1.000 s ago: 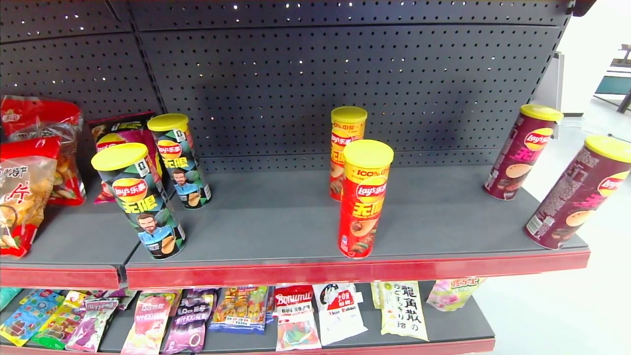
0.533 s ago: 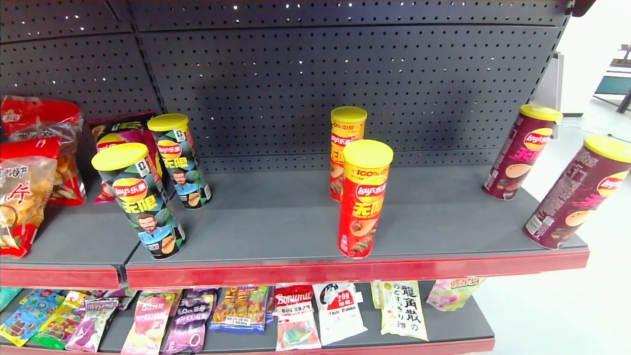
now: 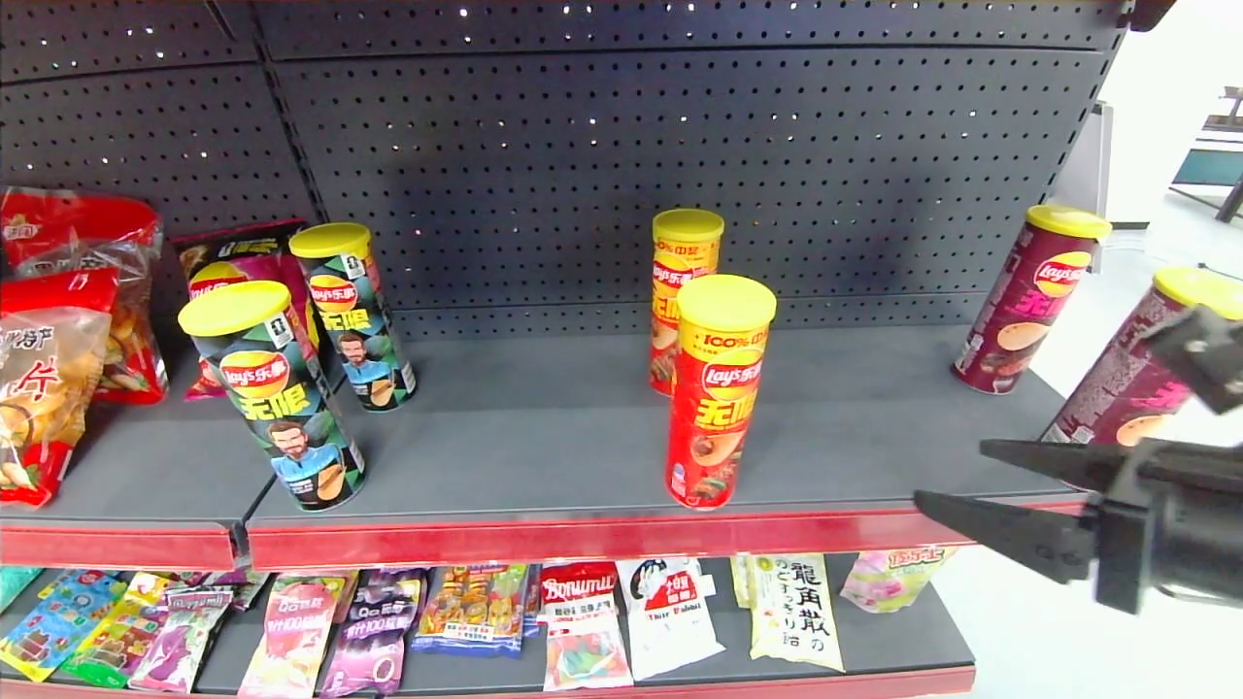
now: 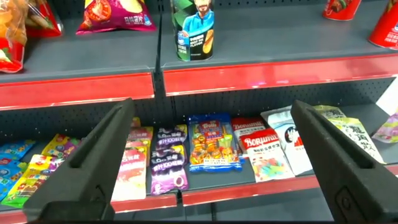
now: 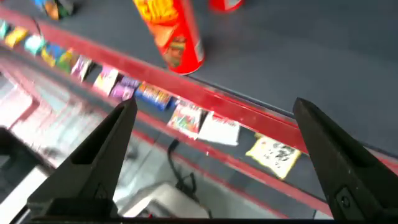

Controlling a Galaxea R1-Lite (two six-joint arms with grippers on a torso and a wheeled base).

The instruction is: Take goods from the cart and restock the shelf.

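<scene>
Risk: the right gripper [image 3: 952, 474] hangs just in front of the shelf [image 3: 583, 534] lip, near the purple can [image 3: 1117, 388] at the right front corner. A careless sideways swing could knock that can off the end. Both tools are spread wide, empty and touching nothing. The left gripper [image 4: 211, 106] faces the packets [image 4: 211, 149] on the lower tier. Neither carries goods.
</scene>
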